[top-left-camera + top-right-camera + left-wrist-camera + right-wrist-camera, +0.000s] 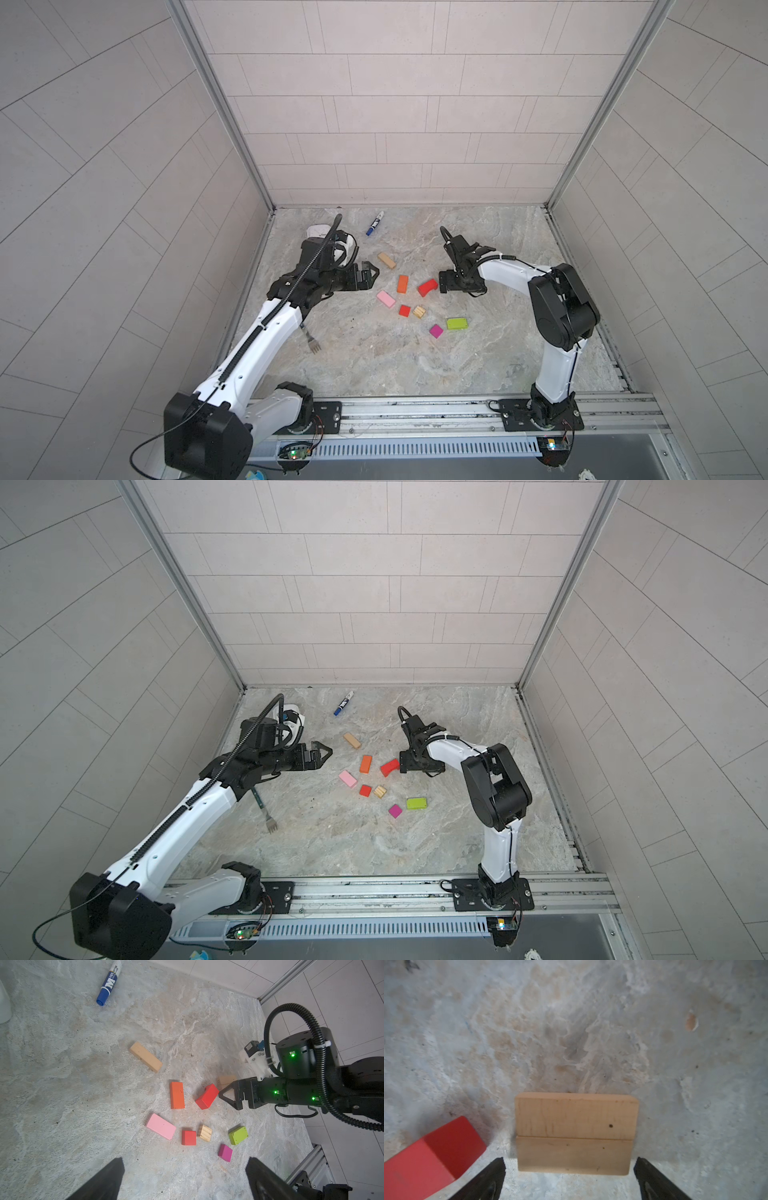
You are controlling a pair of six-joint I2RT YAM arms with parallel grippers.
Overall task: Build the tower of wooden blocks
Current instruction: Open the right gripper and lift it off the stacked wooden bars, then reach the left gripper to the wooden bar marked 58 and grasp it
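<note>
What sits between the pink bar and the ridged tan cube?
A small red cube, closer to the tan cube than to the pink bar. The left wrist view shows it best; both top views show it too.

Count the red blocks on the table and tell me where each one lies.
2. The red arch lies beside the orange bar, near the right gripper. The red cube sits between the pink bar and the tan cube. Others may be hidden from view.

left hand [369,275]: jaws apart | right hand [443,286]: jaws apart | both facing inward
</note>
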